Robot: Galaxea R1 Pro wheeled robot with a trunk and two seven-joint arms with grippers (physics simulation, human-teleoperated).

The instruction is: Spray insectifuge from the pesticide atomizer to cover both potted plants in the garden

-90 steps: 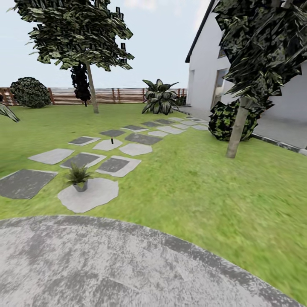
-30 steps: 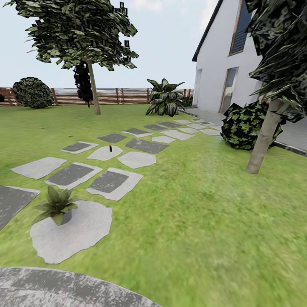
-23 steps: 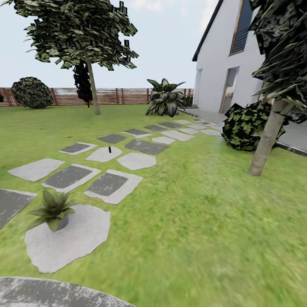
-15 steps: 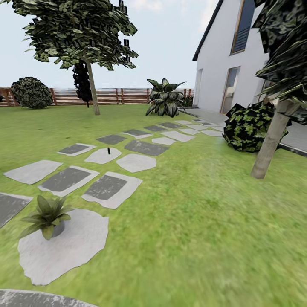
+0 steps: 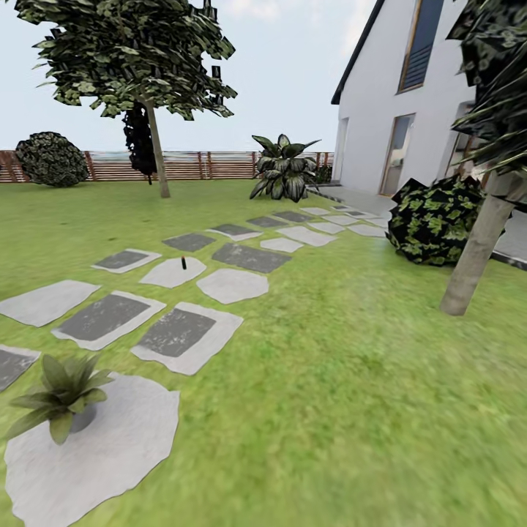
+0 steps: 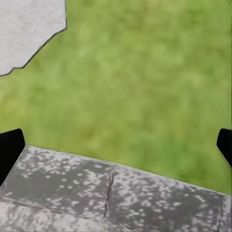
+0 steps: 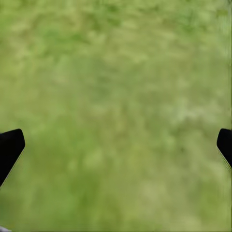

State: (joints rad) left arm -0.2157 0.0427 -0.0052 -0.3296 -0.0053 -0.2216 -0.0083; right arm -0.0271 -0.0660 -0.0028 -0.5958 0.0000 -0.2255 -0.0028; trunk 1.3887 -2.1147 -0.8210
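Observation:
In the head view a small slim dark bottle, the pesticide atomizer point(image 5: 183, 263), stands upright on a pale stepping stone point(image 5: 172, 272) in the middle distance. Much nearer, at the lower left, one potted plant point(image 5: 61, 395) with pointed green leaves sits in a grey pot on a large pale stone point(image 5: 110, 446). My left gripper point(image 6: 116, 150) is open above the lawn and the edge of the grey patio point(image 6: 96, 193), holding nothing. The right gripper point(image 7: 116, 147) is open over bare grass. Both show only black fingertips point(image 6: 9, 151) point(image 7: 9, 147) at the frame edges.
Grey and pale stepping stones point(image 5: 176, 333) run across the lawn toward the white house point(image 5: 380, 117). A tree trunk point(image 5: 476, 256) and dark bush point(image 5: 435, 219) stand at the right. Farther back are a big leafy plant point(image 5: 284, 168), a tree point(image 5: 157, 154) and the slatted fence point(image 5: 197, 165).
The whole head view has shifted as the camera moved forward: patio has slid out at the bottom, potted plant and stones now appear nearer and lower left, the atomizer slightly closer.

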